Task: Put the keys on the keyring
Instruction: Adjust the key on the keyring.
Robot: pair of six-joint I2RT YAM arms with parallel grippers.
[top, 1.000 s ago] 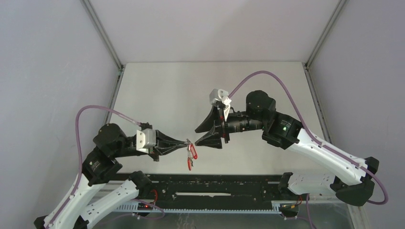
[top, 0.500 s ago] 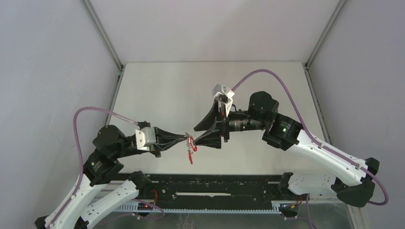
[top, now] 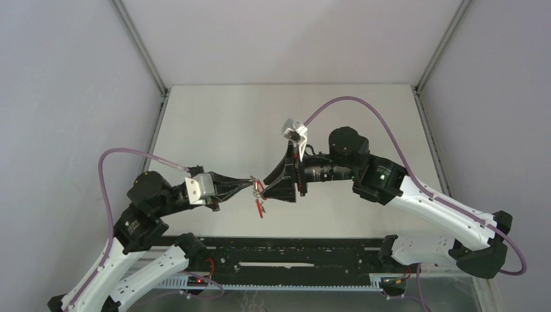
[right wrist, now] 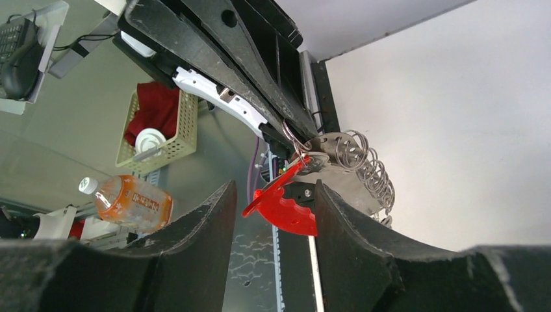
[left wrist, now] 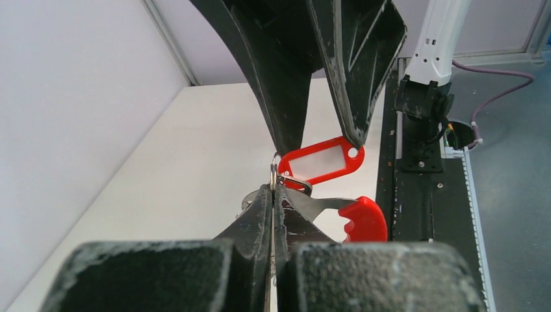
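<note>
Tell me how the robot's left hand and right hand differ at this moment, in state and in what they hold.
The left hand is shut, while the right hand stands open. The left hand pinches the thin silvery metal ring; the right hand grips nothing, with red plastic lying loose between its fingers. Both are black, two-fingered, and meet tip to tip.

right tool [top: 262, 187] shifts left, gap to left tool [top: 251, 186] closes, red strap [top: 260, 203] rides higher, now between right tool's fingers
</note>
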